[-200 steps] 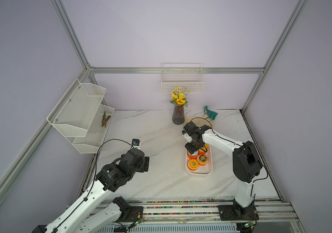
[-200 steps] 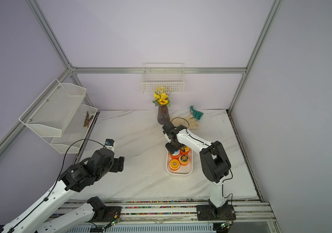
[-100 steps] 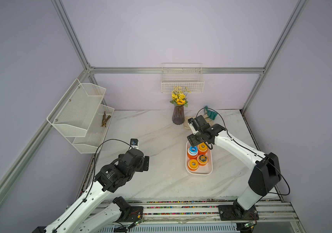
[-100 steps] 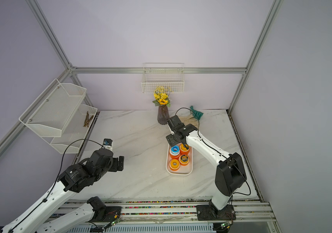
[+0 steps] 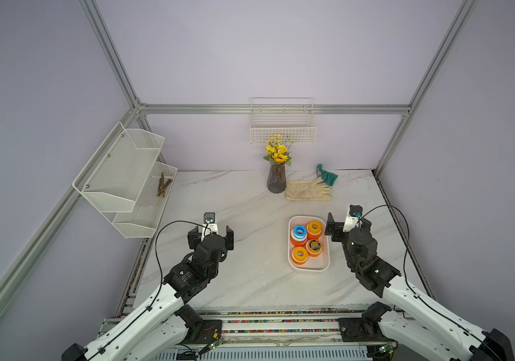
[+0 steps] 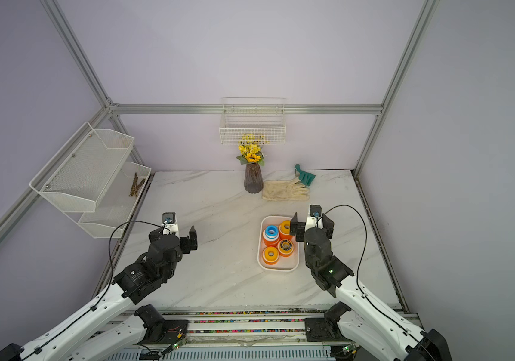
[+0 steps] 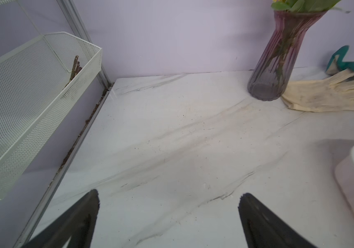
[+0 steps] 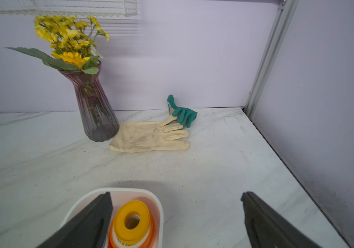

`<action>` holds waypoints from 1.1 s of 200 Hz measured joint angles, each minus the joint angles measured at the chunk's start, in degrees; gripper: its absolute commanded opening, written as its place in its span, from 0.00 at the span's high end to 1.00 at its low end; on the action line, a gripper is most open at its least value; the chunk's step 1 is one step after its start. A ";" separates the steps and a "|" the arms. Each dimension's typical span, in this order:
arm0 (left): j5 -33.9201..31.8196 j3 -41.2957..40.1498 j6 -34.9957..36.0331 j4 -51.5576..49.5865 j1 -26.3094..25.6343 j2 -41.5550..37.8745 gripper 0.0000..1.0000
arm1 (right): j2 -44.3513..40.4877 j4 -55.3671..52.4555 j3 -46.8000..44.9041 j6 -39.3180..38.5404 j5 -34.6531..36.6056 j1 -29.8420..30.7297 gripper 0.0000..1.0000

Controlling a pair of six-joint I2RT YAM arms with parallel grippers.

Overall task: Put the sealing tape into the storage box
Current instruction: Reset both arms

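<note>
Seen from above, a marble-patterned worktop (image 5: 234,281) sits inside a lilac-walled booth, and two white robot arms reach in from its near edge. The storage box (image 5: 320,264), a shallow white tub, stands on the right half of the worktop. The sealing tape (image 5: 299,254) lies inside it as small round spools resting flat with their centre holes facing up. They crowd the box from its far end nearly to its near end. A blue-and-white spool (image 5: 299,232) rests on top of an orange one, probably because the flat faces stack easily. A black-and-yellow spool (image 5: 314,247) lies beside it. No spool shows outside the box, so the task looks finished or nearly so.

The right gripper (image 5: 347,227) hovers just beside the box's far right corner, its jaws spread wide with nothing between them. Its wrist view shows one finger (image 8: 86,225) in front of the rim, next to a yellow-faced spool (image 8: 132,221), which suggests a let-go position. The left gripper (image 5: 211,238) hangs well apart from the box over bare worktop. Its jaws are also wide and empty, and it is clear of the other arm.

At the back stand a vase of yellow flowers (image 5: 276,181), a cream glove (image 5: 307,190) and a green glove (image 5: 328,176). White mesh baskets (image 5: 125,175) hang on the left wall, and the lower one holds twigs (image 5: 163,185).
</note>
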 measured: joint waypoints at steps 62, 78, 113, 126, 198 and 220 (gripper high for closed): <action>1.01 -14.36 9.92 25.33 12.35 6.47 0.00 | 4.61 21.09 -18.67 -1.53 8.87 -3.39 0.01; 3.39 -16.59 10.78 31.58 16.74 9.73 0.00 | 9.42 26.77 -19.28 -1.88 9.62 -5.14 0.01; 11.52 -19.78 11.19 44.85 27.43 20.24 0.00 | 20.00 42.27 -19.45 -3.52 8.07 -10.91 0.00; 14.34 -19.41 11.26 48.11 29.92 24.30 0.00 | 23.32 48.37 -19.71 -4.02 6.32 -12.87 0.00; 26.23 -11.06 11.61 61.20 36.13 43.52 0.00 | 42.40 71.76 -19.54 -6.12 -4.72 -18.49 0.01; 29.03 -10.99 11.17 61.42 37.24 43.89 0.00 | 44.17 71.78 -15.65 -6.23 -6.88 -19.21 0.01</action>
